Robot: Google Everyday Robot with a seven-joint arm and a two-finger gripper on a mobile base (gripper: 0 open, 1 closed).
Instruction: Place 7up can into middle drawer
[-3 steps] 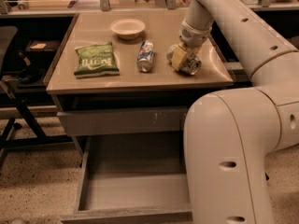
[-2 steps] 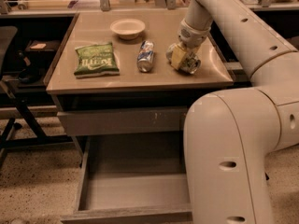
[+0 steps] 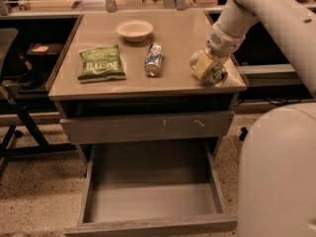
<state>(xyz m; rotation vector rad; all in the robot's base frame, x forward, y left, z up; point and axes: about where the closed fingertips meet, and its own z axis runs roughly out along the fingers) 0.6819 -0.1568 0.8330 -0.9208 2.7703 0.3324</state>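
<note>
Fingers of the gripper (image 3: 207, 67) pinching the tilted 7up can (image 3: 217, 76), silver end facing forward, at the front right corner of the table (image 3: 177, 80), blue and silver can (image 3: 153, 59) lying to its left, green bag (image 3: 101, 63) beyond, middle drawer (image 3: 153, 201) pulled open below

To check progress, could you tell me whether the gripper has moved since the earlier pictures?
Yes. The gripper, at the 7up can, has shifted right, toward the front right corner of the table and farther from the blue can, which stayed put.
</note>
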